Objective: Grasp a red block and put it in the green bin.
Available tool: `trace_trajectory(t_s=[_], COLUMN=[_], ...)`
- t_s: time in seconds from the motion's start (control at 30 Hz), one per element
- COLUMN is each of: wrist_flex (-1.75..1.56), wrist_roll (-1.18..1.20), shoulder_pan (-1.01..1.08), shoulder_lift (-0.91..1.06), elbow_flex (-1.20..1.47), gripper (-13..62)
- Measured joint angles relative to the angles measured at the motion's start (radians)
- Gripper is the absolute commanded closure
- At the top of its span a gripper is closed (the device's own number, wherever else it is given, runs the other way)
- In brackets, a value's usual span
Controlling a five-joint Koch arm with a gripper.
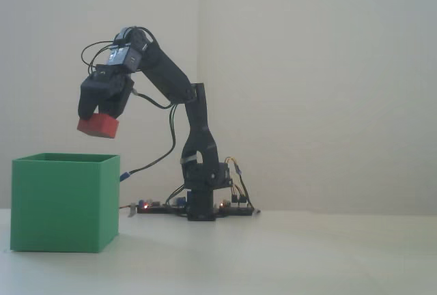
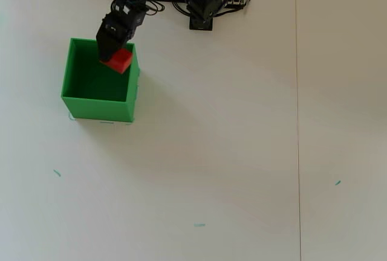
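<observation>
The gripper [image 1: 101,119] points downward and its dark jaws are closed around the red block [image 1: 97,127], which hangs from their tips. In the fixed view the upper part of the block is hidden between the fingers while its lower part shows below them, with the block sitting roughly level. The block is in the air, clear of the green bin [image 1: 63,203]: a band of pale wall shows between the block's underside and the bin's top rim.

In the overhead view the gripper [image 2: 115,49] and the red block [image 2: 120,60] sit over the bin's far right corner. Most of the block lies within the outline of the green bin [image 2: 98,106], close to the right-hand wall and the far wall, with its right edge near or over the rim. The rest of the bin's open interior, toward the left and the near side, shows only green floor and walls.

The bin stands on the white table [image 2: 230,152], to the left of the arm's base [image 2: 201,18] in both views. Around the bin the table surface is bare on the near and right sides, marked only by a few small teal flecks and a thin seam line running down the right part of the overhead view.
</observation>
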Motion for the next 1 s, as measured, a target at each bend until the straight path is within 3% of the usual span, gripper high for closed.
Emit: trace_trajectory(t_s=[0.27, 0.37, 0.47, 1.0], wrist_flex=[-0.067, -0.089, -0.127, -0.179], wrist_roll=[0.031, 0.037, 0.038, 0.040], shoulder_pan=[-0.031, -0.035, -0.037, -0.034], shoulder_lift=[0.000, 0.002, 0.002, 0.150], elbow_flex=[0.012, 0.028, 0.063, 0.061], gripper=[44.1, 20.0, 13.7, 14.3])
